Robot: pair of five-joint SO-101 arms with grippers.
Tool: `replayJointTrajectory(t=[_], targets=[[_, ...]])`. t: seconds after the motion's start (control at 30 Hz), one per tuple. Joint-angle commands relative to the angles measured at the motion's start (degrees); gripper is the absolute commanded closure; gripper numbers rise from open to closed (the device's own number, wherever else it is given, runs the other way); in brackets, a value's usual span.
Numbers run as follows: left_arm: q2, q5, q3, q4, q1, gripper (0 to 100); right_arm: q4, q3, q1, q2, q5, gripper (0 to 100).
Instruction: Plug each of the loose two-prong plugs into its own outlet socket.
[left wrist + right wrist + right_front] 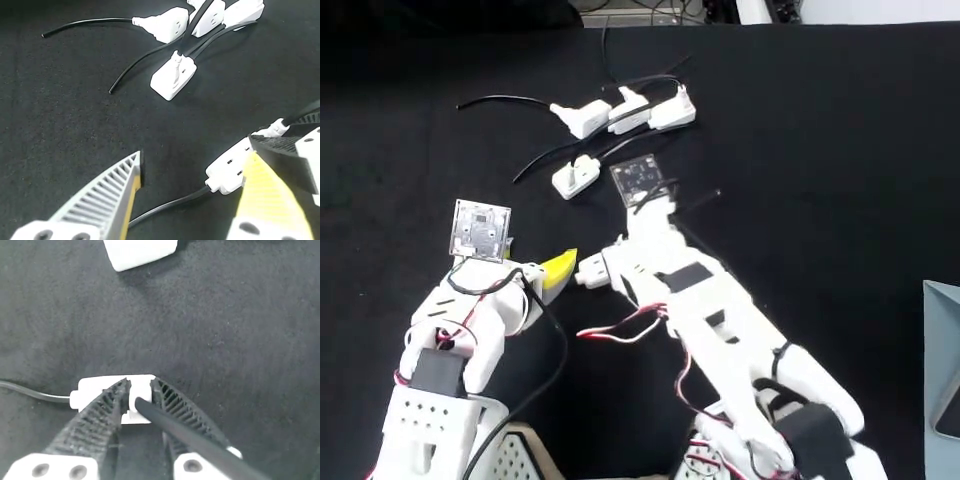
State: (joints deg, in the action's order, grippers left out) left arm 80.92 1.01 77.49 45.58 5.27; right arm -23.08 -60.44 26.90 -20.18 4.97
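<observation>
Clamping a white plug at a white socket [95, 387], the right claw [140, 385] faces the spread left claw [195, 154].

Black cloth-covered table [850, 150]

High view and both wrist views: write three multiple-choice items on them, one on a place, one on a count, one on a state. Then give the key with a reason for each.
1. Where is the white connector at which the right claw holds a plug?
A. Plugged into another connector
B. Next to the left claw's yellow finger
C. On top of the left arm

2. How many loose connectors lie beyond both claws?
A. Two
B. Four
C. Six

3. What state is the left claw in?
A. Open, holding nothing
B. Shut on a cord
C. Shut on a plug

Key:
1 B, the white connector sits right by the yellow finger.
2 B, three lie in a row and one lies nearer.
3 A, its fingers stand wide apart with nothing clamped between them.
</observation>
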Motion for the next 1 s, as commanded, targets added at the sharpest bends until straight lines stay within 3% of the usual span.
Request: replayJointTrajectory(t=[0.0, 0.4, 0.97], targets=[[0.4, -0.1, -0.3, -0.4, -0.6, 68, -1.5, 3.2, 1.1, 2.1, 2.7, 98.7], [0.4, -0.1, -0.3, -0.4, -0.6, 68, -7.6, 9.4, 1.4, 9.3, 3.2, 98.7], [0.4, -0.1, -0.2, -0.4, -0.6, 68, -12.4, 12.5, 1.3, 12.7, -2.9, 98.7]])
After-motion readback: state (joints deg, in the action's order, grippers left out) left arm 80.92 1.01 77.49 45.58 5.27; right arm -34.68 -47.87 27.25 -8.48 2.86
